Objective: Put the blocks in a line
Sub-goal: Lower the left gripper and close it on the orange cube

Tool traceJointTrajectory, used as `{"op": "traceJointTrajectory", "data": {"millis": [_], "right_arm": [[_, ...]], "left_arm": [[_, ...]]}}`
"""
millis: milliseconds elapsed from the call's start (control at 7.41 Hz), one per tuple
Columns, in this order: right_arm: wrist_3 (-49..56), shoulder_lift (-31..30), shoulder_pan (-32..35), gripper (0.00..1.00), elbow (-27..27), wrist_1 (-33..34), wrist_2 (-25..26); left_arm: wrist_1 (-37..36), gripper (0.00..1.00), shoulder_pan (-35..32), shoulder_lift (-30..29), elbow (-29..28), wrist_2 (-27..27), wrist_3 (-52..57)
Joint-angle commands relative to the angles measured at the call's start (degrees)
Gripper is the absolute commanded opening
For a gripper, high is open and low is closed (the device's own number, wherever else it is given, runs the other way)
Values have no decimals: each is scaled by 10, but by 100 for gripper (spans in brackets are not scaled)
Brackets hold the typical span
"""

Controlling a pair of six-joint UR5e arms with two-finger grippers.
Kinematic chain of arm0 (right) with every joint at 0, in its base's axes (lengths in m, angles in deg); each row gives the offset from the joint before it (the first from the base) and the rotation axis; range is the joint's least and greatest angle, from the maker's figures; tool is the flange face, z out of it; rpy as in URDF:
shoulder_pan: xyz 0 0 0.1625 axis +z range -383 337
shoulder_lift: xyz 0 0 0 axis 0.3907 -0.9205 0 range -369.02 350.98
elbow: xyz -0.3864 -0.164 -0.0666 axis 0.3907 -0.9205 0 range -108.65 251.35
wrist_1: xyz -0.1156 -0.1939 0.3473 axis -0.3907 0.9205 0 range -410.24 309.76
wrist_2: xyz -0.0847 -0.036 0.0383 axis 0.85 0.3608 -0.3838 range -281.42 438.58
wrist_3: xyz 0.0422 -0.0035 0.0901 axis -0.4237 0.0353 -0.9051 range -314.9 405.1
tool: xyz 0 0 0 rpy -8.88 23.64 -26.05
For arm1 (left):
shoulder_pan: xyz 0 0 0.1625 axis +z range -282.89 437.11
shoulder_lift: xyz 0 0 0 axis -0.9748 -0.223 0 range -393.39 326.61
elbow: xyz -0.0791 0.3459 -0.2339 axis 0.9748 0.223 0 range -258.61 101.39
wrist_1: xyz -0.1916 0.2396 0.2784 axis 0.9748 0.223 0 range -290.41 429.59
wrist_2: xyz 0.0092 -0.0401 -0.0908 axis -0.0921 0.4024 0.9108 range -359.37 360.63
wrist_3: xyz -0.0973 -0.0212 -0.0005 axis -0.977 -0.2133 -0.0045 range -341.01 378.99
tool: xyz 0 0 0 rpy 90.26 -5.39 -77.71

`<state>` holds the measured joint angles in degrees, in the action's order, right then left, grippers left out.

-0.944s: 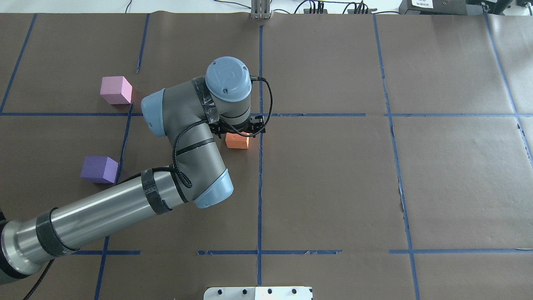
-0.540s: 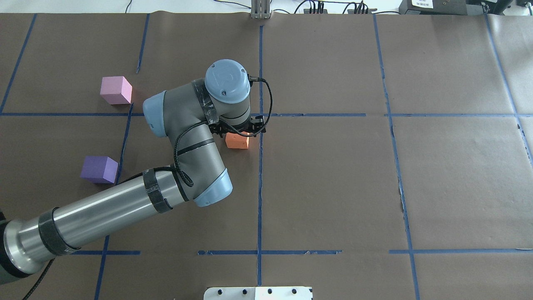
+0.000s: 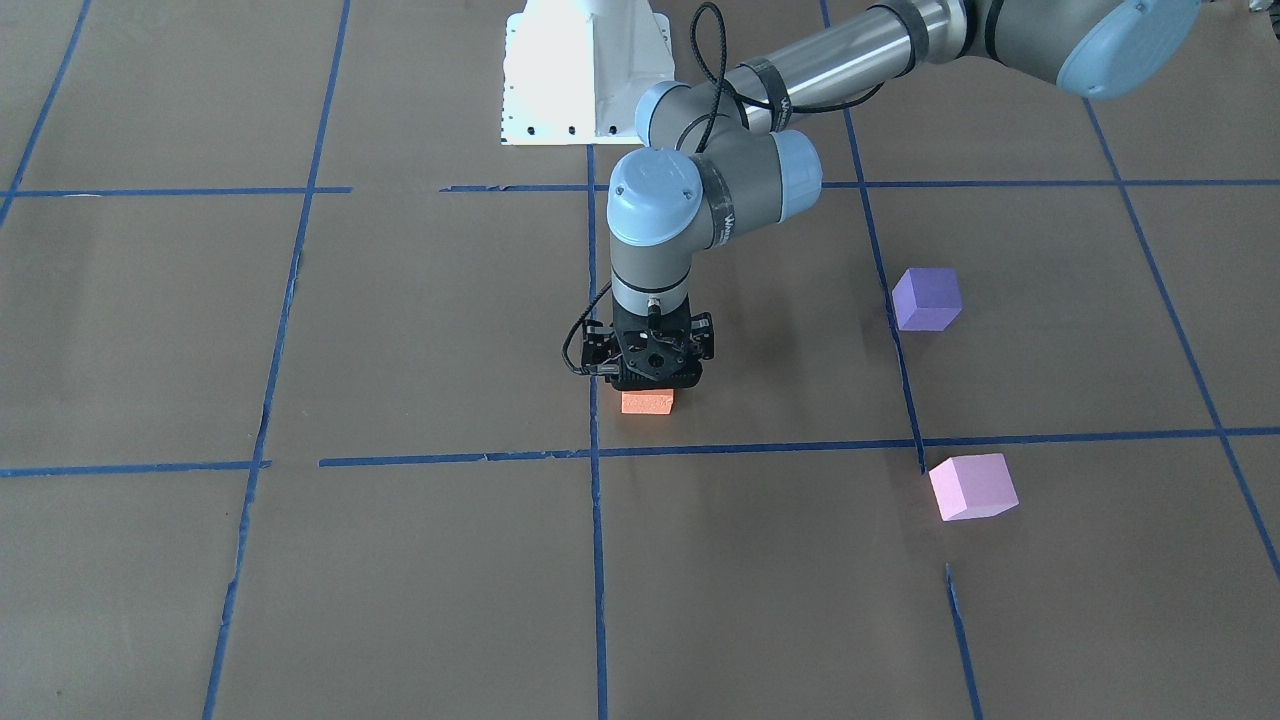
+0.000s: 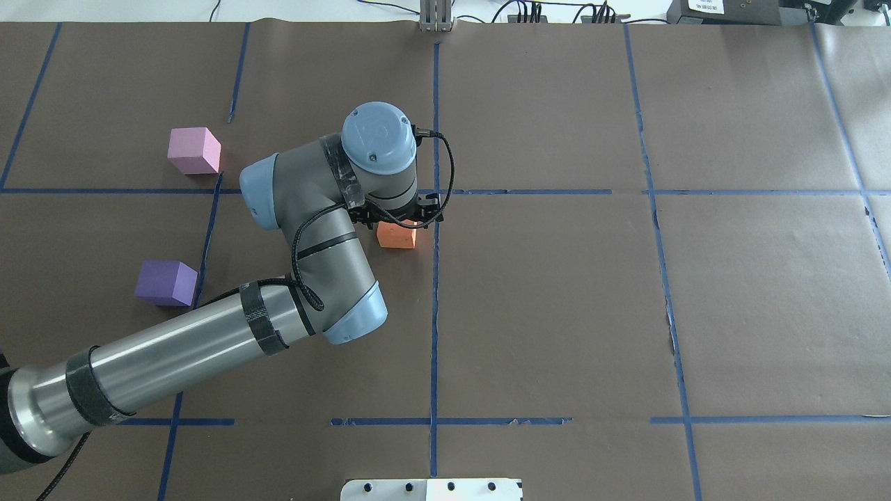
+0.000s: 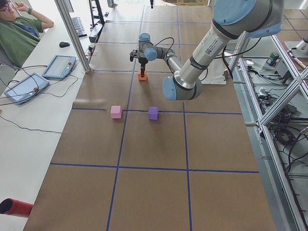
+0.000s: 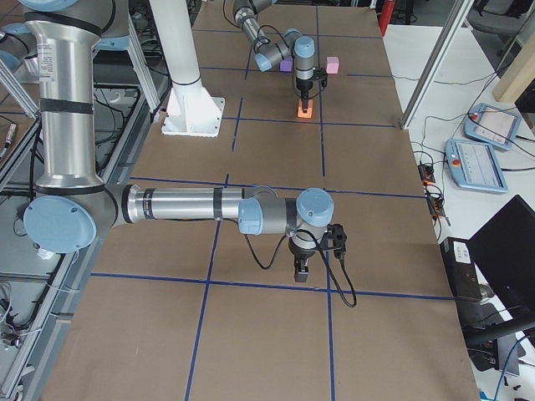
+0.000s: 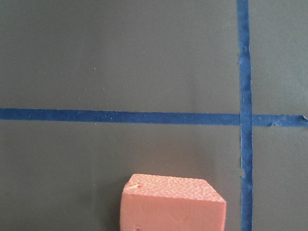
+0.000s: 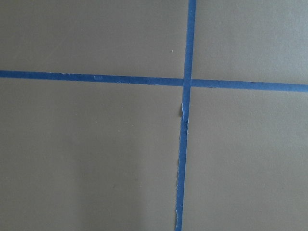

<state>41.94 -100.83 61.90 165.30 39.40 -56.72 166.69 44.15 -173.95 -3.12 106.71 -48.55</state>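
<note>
Left gripper [image 3: 648, 386] shifted slightly; orange block [image 4: 397, 237] sits roughly square to tape [image 4: 434, 313]

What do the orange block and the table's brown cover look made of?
The orange block is likely foam with a matte finish: its top face shows a fine pebbled grain and no shine. The brown cover looks like matte paper sheeting, with faint creases and a torn-looking edge along one taped seam.

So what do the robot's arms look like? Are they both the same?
Yes, they match. The left arm and the right arm are shiny silver tubes with grey joints and round pale-blue caps. Black tape bands wrap them, a black cable runs down each, and the left gripper and right gripper are black.
</note>
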Motion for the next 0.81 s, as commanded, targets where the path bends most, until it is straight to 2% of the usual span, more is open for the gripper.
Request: {"op": "traceJointTrajectory", "data": {"millis": [0,270,405,540,675], "right_arm": [[0,0,0,100,0,0,-1],[0,0,0,100,0,0,-1],[0,1,0,100,0,0,-1],[0,1,0,100,0,0,0],[0,1,0,100,0,0,0]], "left_arm": [[3,93,0,0,-3,-8,-1],[8,48,1,5,-2,-9,1],[18,33,1,5,1,-10,0],[10,22,1,5,18,-8,-1],[-27,10,-3,15,69,-7,3]]}}
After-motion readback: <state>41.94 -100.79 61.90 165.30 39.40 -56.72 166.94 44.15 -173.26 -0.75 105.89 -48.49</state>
